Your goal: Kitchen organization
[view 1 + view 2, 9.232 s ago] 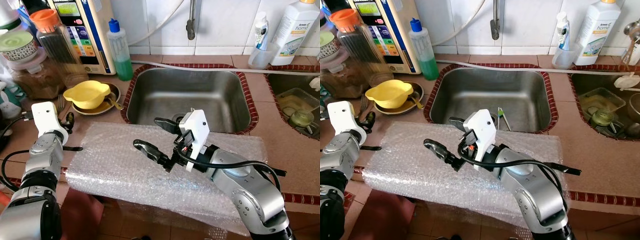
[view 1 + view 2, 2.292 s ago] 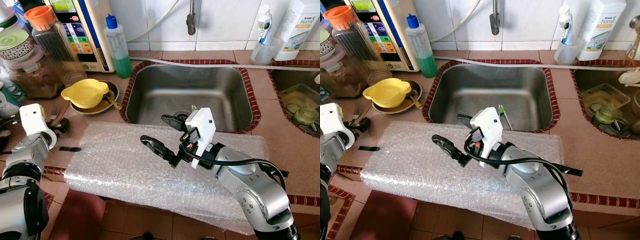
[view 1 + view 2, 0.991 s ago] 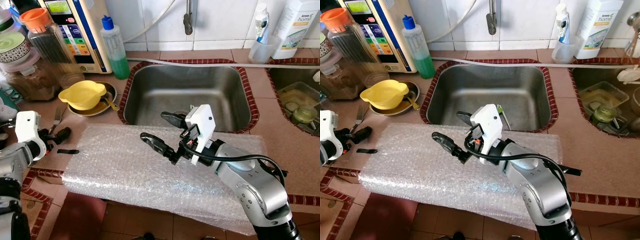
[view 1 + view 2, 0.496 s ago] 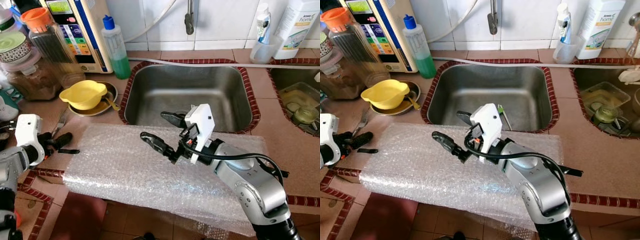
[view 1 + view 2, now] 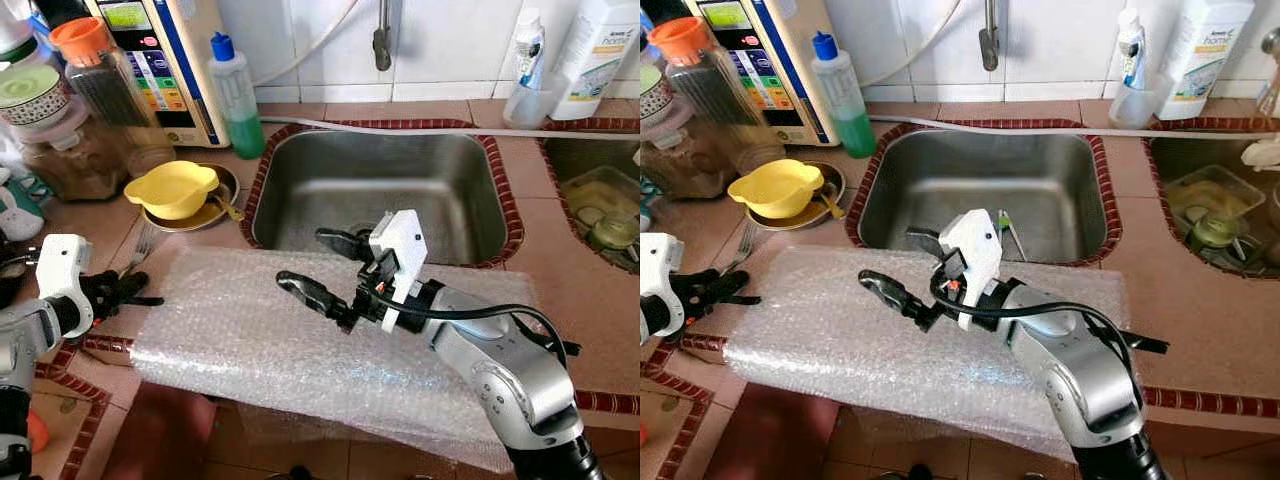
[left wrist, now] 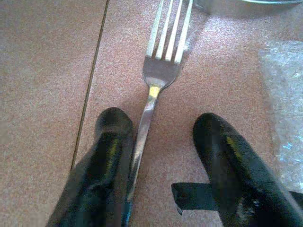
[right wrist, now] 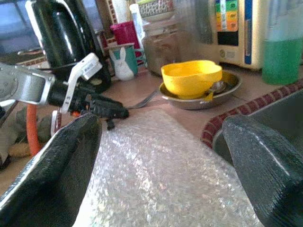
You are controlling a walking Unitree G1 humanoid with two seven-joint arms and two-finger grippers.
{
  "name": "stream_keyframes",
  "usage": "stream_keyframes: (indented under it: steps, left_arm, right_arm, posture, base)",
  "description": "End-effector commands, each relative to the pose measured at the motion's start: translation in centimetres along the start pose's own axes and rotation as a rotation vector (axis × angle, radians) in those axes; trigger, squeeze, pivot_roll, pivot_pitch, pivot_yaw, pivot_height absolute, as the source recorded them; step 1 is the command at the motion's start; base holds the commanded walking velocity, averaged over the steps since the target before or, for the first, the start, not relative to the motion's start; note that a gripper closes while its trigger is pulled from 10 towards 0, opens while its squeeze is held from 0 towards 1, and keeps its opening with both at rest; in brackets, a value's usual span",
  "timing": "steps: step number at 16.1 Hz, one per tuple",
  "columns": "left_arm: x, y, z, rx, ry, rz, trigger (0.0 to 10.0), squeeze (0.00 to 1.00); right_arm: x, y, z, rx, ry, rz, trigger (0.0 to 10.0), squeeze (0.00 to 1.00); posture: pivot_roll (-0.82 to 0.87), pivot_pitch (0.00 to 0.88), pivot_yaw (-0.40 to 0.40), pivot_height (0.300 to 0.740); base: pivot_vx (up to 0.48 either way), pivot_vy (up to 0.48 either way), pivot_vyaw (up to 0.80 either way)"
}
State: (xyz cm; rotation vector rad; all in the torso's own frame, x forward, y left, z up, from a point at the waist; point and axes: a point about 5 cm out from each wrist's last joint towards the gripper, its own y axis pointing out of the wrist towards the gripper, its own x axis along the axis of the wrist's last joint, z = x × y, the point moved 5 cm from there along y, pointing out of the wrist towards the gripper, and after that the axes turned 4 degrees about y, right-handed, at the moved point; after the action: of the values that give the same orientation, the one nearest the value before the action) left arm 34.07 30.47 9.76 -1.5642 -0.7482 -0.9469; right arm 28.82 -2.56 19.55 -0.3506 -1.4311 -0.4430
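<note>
Steel fork (image 6: 152, 85) lies between the open left pincer (image 6: 161, 142) fingers

Left arm (image 5: 20, 330) low at the desk edge, forearm roughly level, white wrist block (image 5: 62, 262) uppermost. Left gripper (image 6: 161, 142) down at the desk surface, jaws parted, one black finger (image 6: 106, 165) touching something thin between the jaws, the other finger (image 6: 232, 161) well clear of it.

Right arm (image 5: 500, 360) bent at the elbow, forearm reaching across in front of the body, white wrist block (image 5: 398, 245) on top. Right gripper (image 5: 320, 270) raised off the desk, jaws spread wide, nothing between them, fingers (image 7: 57, 170) pointing toward the left gripper.
</note>
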Motion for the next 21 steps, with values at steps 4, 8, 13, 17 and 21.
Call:
stream_keyframes:
  steps: [4, 8, 13, 17, 21]
  left_arm:
    - [-4.5, 0.9, -1.2, -0.012, -0.055, 0.139, 0.0, 0.00]
    - [-4.1, 1.3, -1.5, -0.003, -0.042, 0.114, 0.0, 0.00]
    - [-3.2, 1.9, -2.1, -0.002, -0.024, 0.069, 0.0, 0.00]
    - [-2.8, 2.2, -2.5, -0.005, -0.024, 0.042, 0.0, 0.00]
    - [-2.1, 2.6, -2.6, 0.013, -0.028, 0.001, 0.0, 0.00]
  right_arm:
    - [-1.3, -0.1, 0.6, 0.041, -0.011, 0.091, 10.0, 0.02]
    - [-2.3, -0.5, 0.9, 0.070, -0.004, 0.147, 10.0, 0.00]
    - [-2.3, -0.6, 0.9, 0.074, -0.020, 0.152, 10.0, 0.00]
    - [-2.3, -0.5, 1.0, 0.075, -0.026, 0.152, 10.0, 0.00]
    - [-2.3, -0.5, 0.8, 0.066, -0.031, 0.147, 10.0, 0.00]
  posture:
    - [-0.21, 0.135, 0.120, 0.740]
    - [-0.21, 0.138, 0.119, 0.740]
    - [-0.21, 0.136, 0.118, 0.740]
    - [-0.21, 0.134, 0.120, 0.740]
    - [-0.22, 0.133, 0.122, 0.740]
  base:
    - [0.000, 0.000, 0.00]
    - [0.000, 0.000, 0.00]
    - [0.000, 0.000, 0.00]
    - [0.000, 0.000, 0.00]
    - [0.000, 0.000, 0.00]
